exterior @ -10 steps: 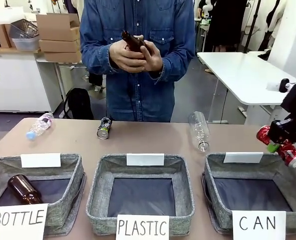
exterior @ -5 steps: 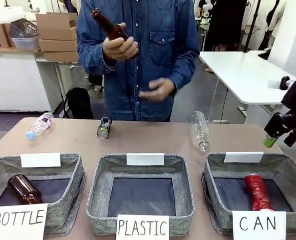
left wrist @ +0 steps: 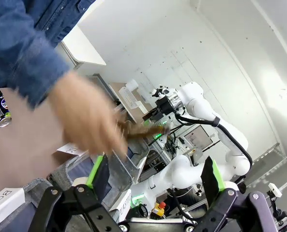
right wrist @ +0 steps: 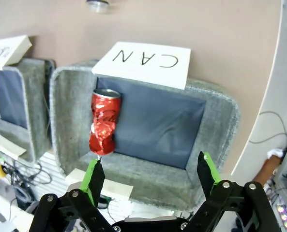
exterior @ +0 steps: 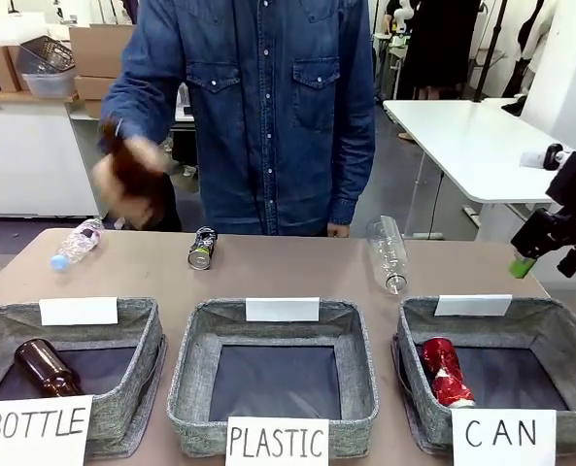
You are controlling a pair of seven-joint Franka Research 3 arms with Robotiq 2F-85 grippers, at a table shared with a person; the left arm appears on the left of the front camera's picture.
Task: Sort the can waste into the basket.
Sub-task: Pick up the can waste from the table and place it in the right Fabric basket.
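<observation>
Crushed red can, crumpled metal, lies on the dark bottom of the grey fabric basket, against its left wall. Dark cylindrical can lies on the table, well left of the basket. Right gripper hangs above the basket, jaws apart, empty. Left gripper is likewise spread.

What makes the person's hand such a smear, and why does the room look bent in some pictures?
Front view: the person's hand is motion-blurred; the rest is sharp. Left wrist view: the same hand smears too, and the wide lens bends straight lines. Right wrist view: crisp, the crushed red can sharp in the CAN basket, though the edge of the table curves.
</observation>
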